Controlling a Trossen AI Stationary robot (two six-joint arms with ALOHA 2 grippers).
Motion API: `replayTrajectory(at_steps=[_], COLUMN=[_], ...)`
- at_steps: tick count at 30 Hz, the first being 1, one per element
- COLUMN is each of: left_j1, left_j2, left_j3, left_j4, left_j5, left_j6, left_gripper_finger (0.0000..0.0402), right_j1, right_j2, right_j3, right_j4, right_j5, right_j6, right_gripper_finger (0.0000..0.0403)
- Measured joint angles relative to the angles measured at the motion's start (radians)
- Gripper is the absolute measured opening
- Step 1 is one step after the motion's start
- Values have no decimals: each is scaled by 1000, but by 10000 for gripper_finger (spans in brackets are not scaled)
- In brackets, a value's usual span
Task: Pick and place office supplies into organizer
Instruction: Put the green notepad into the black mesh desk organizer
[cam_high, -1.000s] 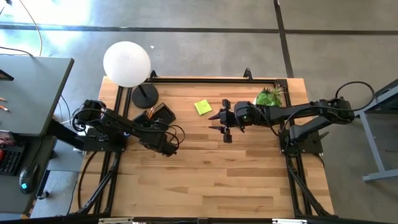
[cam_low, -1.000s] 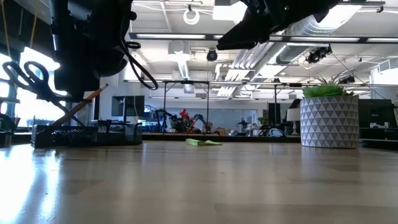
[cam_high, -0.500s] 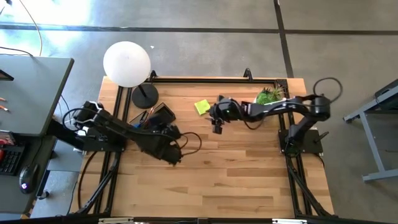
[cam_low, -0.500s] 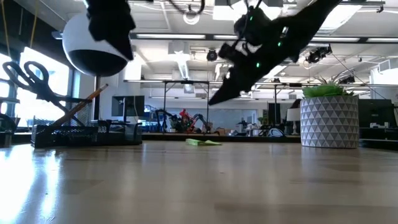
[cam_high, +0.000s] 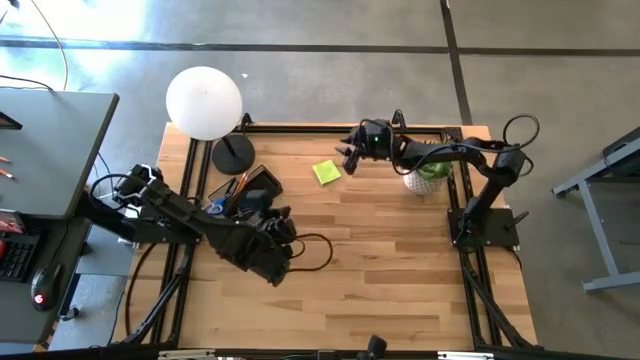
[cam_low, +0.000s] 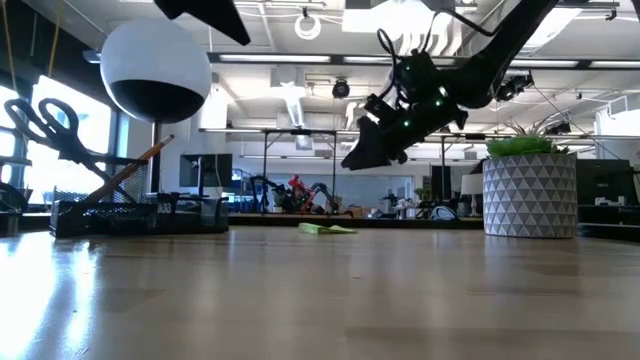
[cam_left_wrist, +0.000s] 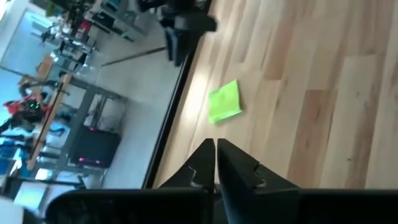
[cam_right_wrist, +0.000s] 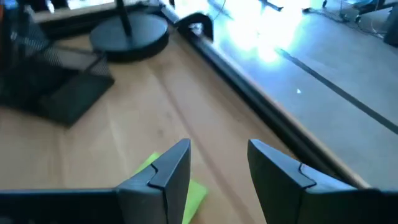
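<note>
The yellow-green sticky-note pad (cam_high: 326, 172) lies flat on the table toward its far edge, also seen in the low view (cam_low: 326, 229). The black organizer (cam_high: 246, 190) stands left of it, with blue-handled scissors (cam_low: 45, 125) and an orange pencil (cam_low: 135, 165) leaning out of it. My right gripper (cam_high: 349, 156) hangs open in the air just right of and beyond the pad, touching nothing; in its wrist view (cam_right_wrist: 217, 165) the pad (cam_right_wrist: 194, 194) shows beside one finger. My left gripper (cam_left_wrist: 215, 158) is shut and empty, raised over the table's middle left (cam_high: 283, 228).
A white globe lamp (cam_high: 204, 102) with a round black base (cam_high: 232, 154) stands at the far left corner. A potted green plant (cam_high: 431, 168) sits under my right arm near the far right corner. Bare wood lies across the near half of the table (cam_high: 380, 290).
My right gripper has swung from the table's middle toward the far edge, ending beside the sticky-note pad and tipped downward. My left arm has risen to the top of the low view and drifted toward the table's middle. The pad and organizer have stayed put.
</note>
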Motion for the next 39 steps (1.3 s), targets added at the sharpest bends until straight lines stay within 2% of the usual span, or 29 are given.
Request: replayTrajectory(at_steps=[3,6,11,14,22,29,34,39], left_j1=[7,13,6,-2,0,-1,0,0], left_j2=[-6,-6,-6,-16,-37,-38,-38,-38], left_j3=[0,0,0,0,0,0,0,0], left_j4=[87,150,162,177,206,208,211,214], left_j5=[31,108,191,198,261,351,359,350], left_j6=[95,161,178,183,207,162,155,155], left_gripper_finger=[2,4,1,2,2,1,1,3], right_j1=[-22,-21,-8,-8,0,-1,-1,0], right_j2=[30,98,229,284,289,289,289,289], right_j3=[1,19,87,129,191,244,264,268], right_j4=[31,46,30,11,-125,-276,-369,-372], right_j5=[-10,-22,-45,-44,-26,-47,-69,-79], right_j6=[2,3,3,11,5,2,-28,-50], right_gripper_finger=[156,156,156,156,137,112,99,87])
